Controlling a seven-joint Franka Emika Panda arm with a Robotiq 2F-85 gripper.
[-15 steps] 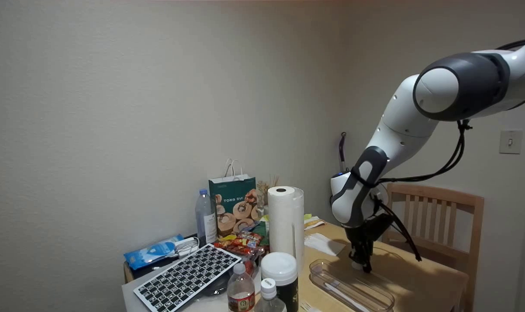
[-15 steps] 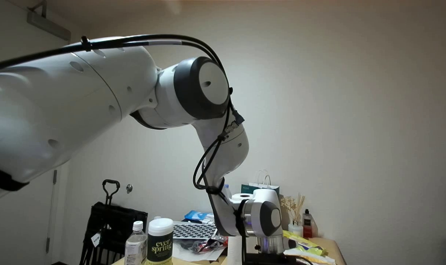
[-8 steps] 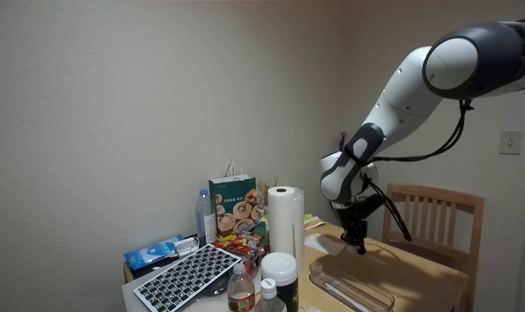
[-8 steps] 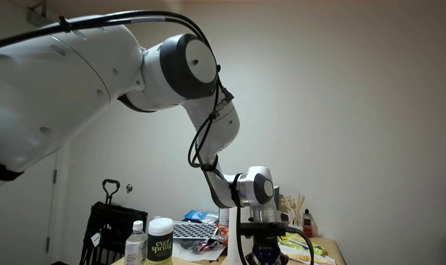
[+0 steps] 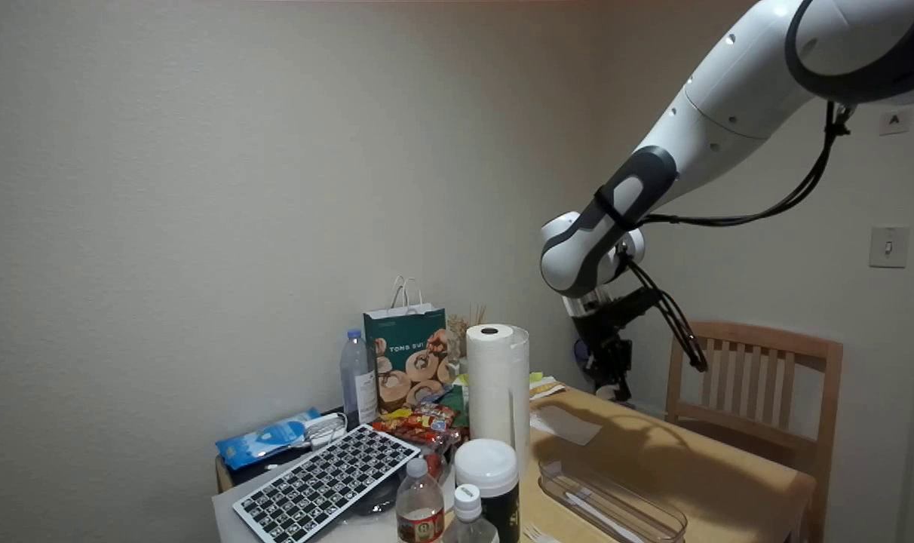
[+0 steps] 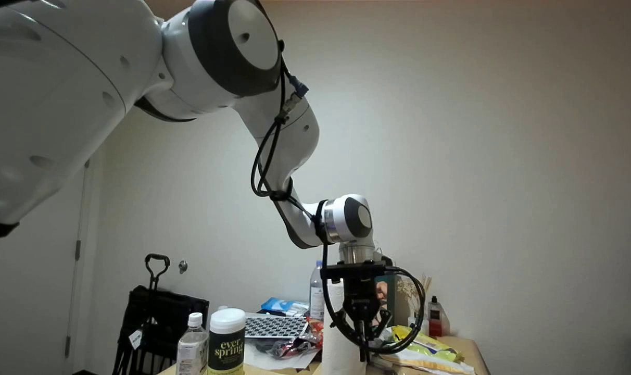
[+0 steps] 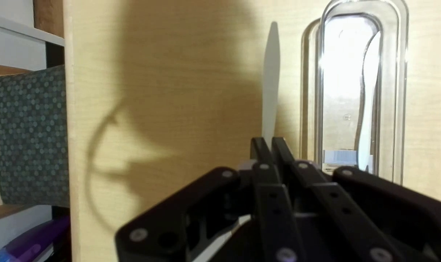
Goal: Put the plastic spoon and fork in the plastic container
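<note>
In my wrist view the spoon (image 7: 271,72) stretched toward the top from my gripper (image 7: 267,142), the container (image 7: 399,94) lay to its right, and a utensil (image 7: 369,83) was inside that, near the right wall. In an exterior view my gripper was over the table (image 5: 743,483), behind the container, with the napkin (image 5: 565,424) to its left and the chair (image 5: 762,377) beyond the table on the right. The fork (image 5: 536,535) lay left of the container, the tub (image 5: 487,460) stood left of the fork, the roll (image 5: 490,388) behind the tub, one bottle (image 5: 468,520) before the tub, another bottle (image 5: 419,504) to the tub's left, and the bag (image 5: 406,358) behind the roll.
</note>
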